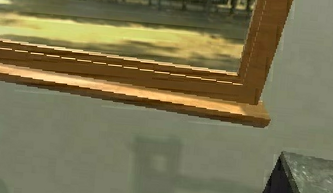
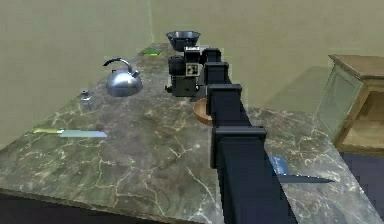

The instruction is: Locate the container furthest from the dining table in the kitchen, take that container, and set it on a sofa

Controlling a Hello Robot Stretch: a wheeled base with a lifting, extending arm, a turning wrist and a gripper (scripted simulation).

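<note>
**A:** Which step is this?
**B:** The pick-up, I'd judge. The arm (image 2: 235, 140) reaches over the counter (image 2: 120, 160). The gripper (image 2: 180, 84) has a dark bowl (image 2: 183, 40) at its twelve o'clock, a brown dish (image 2: 204, 108) at five and a kettle (image 2: 122, 78) at nine.
**A:** Which is the container?
**B:** Bowl or dish, probably. The next move calls for settling that, then lining up.
**A:** Jaws?
**B:** I can't tell their spread, nor whether they hold anything.

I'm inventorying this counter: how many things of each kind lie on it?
Kettle: 1
Knives: 2, yellow-handled knife, blue-handled knife
Bowls: 2, dark bowl, brown bowl
Small grey thing: 1
Flat green thing: 1
Total: 7
</note>
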